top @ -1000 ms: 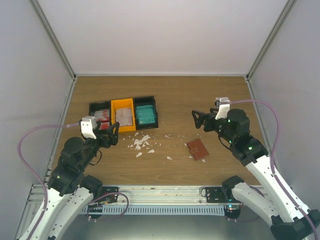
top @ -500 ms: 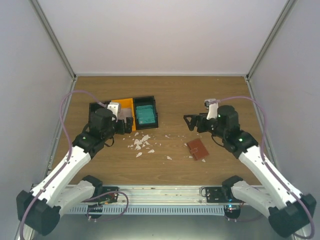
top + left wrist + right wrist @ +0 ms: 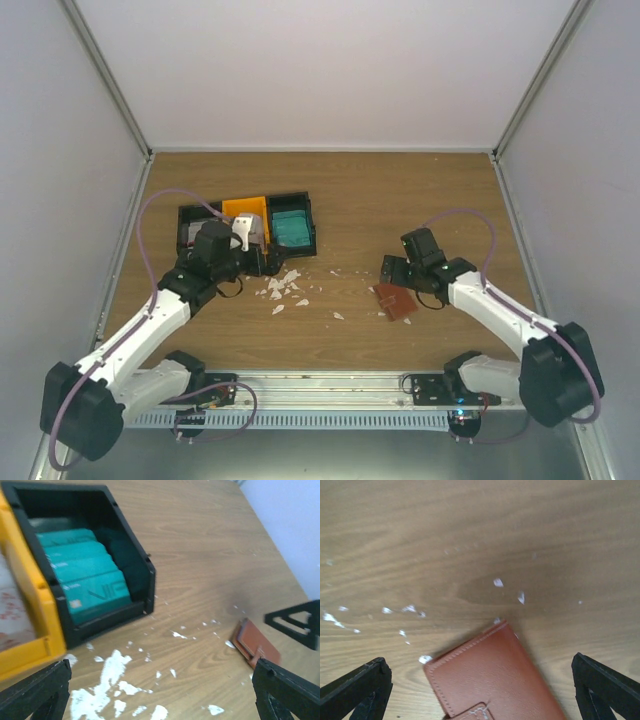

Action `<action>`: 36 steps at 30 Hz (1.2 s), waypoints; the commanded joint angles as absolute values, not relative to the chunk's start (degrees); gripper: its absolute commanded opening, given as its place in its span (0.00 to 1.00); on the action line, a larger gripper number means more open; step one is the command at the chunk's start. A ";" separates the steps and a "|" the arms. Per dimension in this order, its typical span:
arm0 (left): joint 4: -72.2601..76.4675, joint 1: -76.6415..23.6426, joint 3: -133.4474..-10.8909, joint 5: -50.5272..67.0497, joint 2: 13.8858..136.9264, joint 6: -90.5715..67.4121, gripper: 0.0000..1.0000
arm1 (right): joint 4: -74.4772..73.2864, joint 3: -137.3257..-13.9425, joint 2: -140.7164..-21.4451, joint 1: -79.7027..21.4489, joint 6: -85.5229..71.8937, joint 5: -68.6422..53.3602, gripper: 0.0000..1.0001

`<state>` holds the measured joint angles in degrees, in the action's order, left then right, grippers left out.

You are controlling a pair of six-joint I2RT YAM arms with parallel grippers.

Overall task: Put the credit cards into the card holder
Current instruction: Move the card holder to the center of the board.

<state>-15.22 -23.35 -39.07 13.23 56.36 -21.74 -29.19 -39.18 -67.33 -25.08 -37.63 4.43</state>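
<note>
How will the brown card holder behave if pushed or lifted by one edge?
The card holder lies flat and closed on the smooth wooden table, so a push would probably slide it, not tip it. Its stitched, leather-like cover looks soft; lifted by one edge, it may bend or fall open. It seems thin, so likely light.

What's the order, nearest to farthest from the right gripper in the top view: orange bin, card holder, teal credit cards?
1. card holder, directly beneath the right gripper.
2. teal credit cards, in the black bin well off to the left.
3. orange bin, further left, joined to that black bin.
</note>
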 commanded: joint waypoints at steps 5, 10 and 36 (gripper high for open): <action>1.73 -25.43 -31.99 31.19 60.75 -31.95 0.99 | -31.35 -37.03 -75.19 -26.41 -41.54 2.36 0.86; 5.36 -30.26 -30.79 32.68 67.93 -35.72 0.98 | -28.91 -34.84 -76.59 -26.65 -40.30 -5.78 0.74; -6.36 -44.47 -59.44 33.42 107.17 -38.32 0.41 | 1.87 -18.54 -70.53 -21.06 -41.79 -34.07 0.59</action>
